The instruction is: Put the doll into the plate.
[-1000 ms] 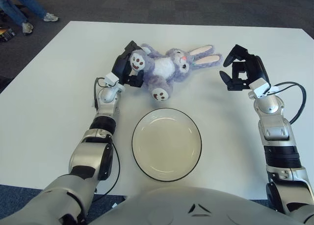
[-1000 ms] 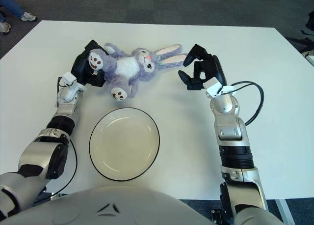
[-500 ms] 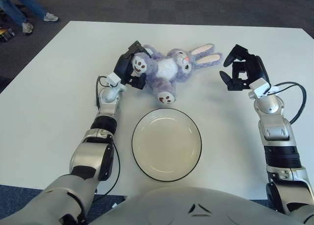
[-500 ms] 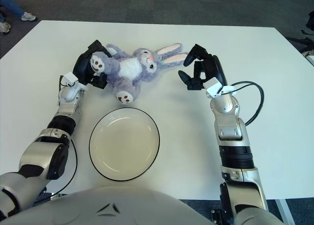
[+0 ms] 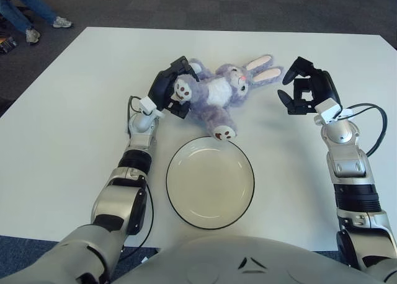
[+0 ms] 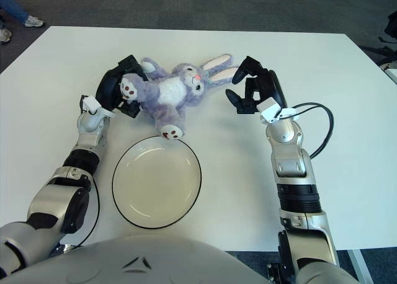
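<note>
Purple bunny doll (image 5: 214,93) sprawled, one foot at empty plate's (image 5: 209,181) rim.

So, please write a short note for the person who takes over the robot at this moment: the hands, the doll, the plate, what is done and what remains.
Left hand: fingers closed on one leg of the rabbit doll.
Right hand: nearly closed, holds nothing, just right of the doll's ears.
Doll: lies across the white table behind the plate; its other foot reaches the plate's far rim.
Plate: nothing in it.
Done: the doll is grasped.
Left: bring the whole doll into the plate, then release it.
</note>
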You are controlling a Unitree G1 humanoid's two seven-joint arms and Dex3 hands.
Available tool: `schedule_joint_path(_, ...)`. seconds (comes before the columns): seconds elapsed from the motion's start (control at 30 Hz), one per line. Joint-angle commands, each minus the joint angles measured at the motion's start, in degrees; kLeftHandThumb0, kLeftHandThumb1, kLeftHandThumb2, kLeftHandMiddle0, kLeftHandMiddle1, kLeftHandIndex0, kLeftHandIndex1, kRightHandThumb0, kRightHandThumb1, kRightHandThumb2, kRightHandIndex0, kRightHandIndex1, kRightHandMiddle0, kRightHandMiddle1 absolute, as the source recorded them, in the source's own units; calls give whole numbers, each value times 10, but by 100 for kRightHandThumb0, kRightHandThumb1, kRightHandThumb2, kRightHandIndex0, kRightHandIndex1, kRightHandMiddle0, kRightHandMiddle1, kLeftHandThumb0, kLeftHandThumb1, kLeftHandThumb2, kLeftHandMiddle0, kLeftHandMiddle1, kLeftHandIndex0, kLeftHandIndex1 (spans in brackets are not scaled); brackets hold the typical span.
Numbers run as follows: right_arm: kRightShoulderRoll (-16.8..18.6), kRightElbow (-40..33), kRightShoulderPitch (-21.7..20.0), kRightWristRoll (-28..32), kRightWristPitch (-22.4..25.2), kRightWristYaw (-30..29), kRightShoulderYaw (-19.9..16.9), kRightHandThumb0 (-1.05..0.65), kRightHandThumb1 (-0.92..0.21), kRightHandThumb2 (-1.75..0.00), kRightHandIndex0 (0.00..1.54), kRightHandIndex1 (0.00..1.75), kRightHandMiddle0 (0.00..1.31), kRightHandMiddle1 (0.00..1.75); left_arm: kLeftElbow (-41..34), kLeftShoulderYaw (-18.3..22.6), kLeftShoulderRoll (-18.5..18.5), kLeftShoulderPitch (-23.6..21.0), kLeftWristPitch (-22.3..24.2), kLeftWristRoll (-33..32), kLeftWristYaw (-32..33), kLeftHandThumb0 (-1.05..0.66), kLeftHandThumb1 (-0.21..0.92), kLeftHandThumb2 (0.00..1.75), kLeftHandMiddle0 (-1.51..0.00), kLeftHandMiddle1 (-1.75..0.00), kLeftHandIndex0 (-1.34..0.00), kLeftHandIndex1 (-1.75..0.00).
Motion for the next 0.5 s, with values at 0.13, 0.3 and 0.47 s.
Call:
schedule_joint_path(0.13, -5, 4, -21, -4, -3, 0, 2, -43, -49, -109, 109, 175, 48, 175, -44, -9, -2, 24, 4, -12, -17, -1, 5, 155, -79, -175, -69, -155)
schedule_joint_path(0.3, -8, 13, -32, -13, 0, 2, 8, -43, -49, -110, 108, 175, 48, 175, -62, -15, -4, 31, 10, -37, -43, -1, 5, 155, -80, -175, -71, -153)
schedule_joint_path(0.47, -9, 18, -44, -26, 3, -1, 18, -43, -49, -109, 108, 175, 47, 175, -76, -18, -5, 35, 25, -62, -70, -1, 3, 156, -81, -175, -75, -149)
